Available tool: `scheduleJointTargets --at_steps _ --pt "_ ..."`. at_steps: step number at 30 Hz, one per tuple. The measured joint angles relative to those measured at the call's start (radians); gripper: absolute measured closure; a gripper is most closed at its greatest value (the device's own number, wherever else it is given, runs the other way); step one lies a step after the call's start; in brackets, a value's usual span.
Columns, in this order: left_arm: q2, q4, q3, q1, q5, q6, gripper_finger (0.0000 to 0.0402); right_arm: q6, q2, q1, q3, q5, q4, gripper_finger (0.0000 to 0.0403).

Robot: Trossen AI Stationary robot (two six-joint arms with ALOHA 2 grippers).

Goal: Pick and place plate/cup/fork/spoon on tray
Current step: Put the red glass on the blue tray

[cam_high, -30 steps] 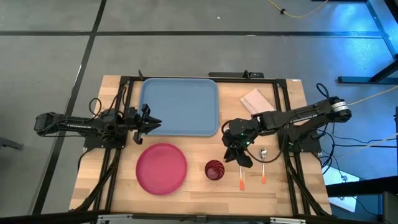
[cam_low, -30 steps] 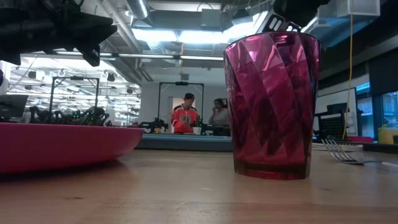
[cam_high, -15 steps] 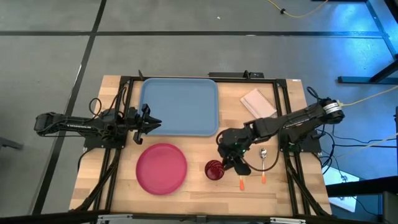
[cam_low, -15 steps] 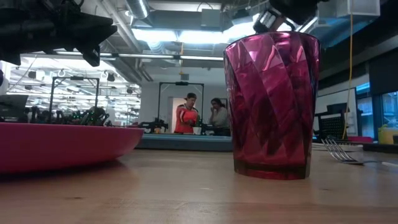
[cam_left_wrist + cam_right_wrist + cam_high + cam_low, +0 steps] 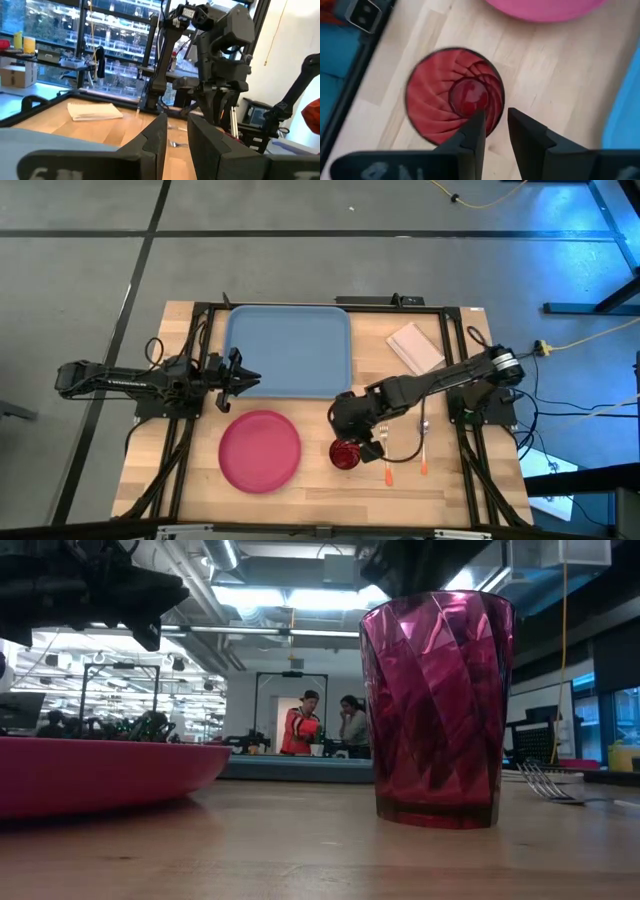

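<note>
The maroon cup [image 5: 345, 453] stands upright on the table, to the right of the pinkish-red plate [image 5: 260, 450]; it also shows in the low view [image 5: 436, 710]. My right gripper [image 5: 352, 428] hangs above the cup, clear of it. In the right wrist view [image 5: 495, 117] its fingers point down over the cup's rim [image 5: 455, 95] with only a narrow slit between them. The fork [image 5: 387, 470] and spoon [image 5: 424, 450] lie right of the cup. The light-blue tray [image 5: 288, 350] lies at the far side. My left gripper [image 5: 240, 377] waits, slightly open, by the tray's near left corner.
A pale folded napkin [image 5: 415, 347] lies right of the tray. Black frame rails [image 5: 200, 360] run along the table's left and right sides. In the low view, people stand in the room far behind the table.
My right gripper has gone toward the table's left edge, from over the fork's head to above the cup. The cup, plate, fork and spoon have stayed where they were.
</note>
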Motion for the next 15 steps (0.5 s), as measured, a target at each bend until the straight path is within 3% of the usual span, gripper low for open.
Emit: scheduleJointTargets --at_steps 7,15 --pt "0.0 -0.014 0.0 0.0 -0.001 0.0 0.0333 -0.006 0.03 -0.002 -0.001 0.105 0.021 0.0315" --pt "0.0 -0.013 0.0 0.0 -0.002 0.0 0.0333 0.004 0.032 0.0 -0.001 0.073 0.026 0.0315"
